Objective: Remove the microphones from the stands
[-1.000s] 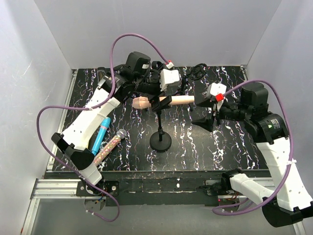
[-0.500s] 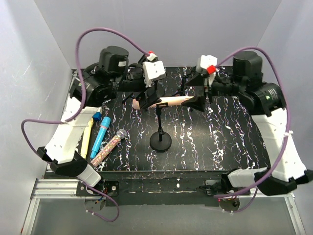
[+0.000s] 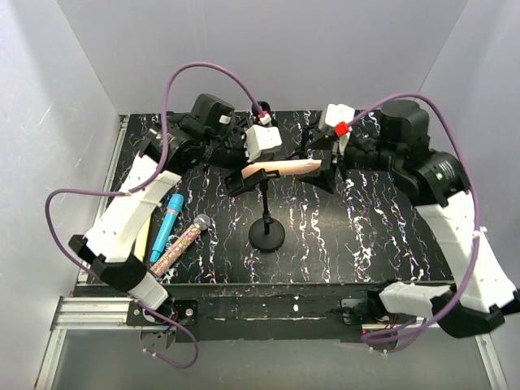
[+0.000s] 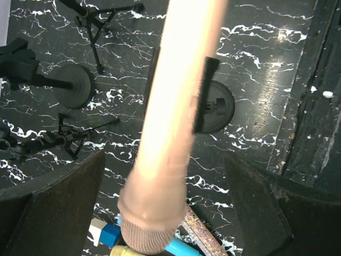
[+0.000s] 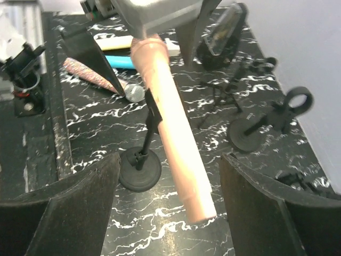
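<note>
While the microphone [image 3: 284,166] is sitting in the stand [image 3: 266,236], the left fingers [image 4: 58,213] and right fingers [image 5: 69,213] are straddling its 2 ends, released.

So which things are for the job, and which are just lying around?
For the job: peach microphone; black stand holding it.
Just lying about: blue microphone; glittery microphone; spare stands at the back.
</note>
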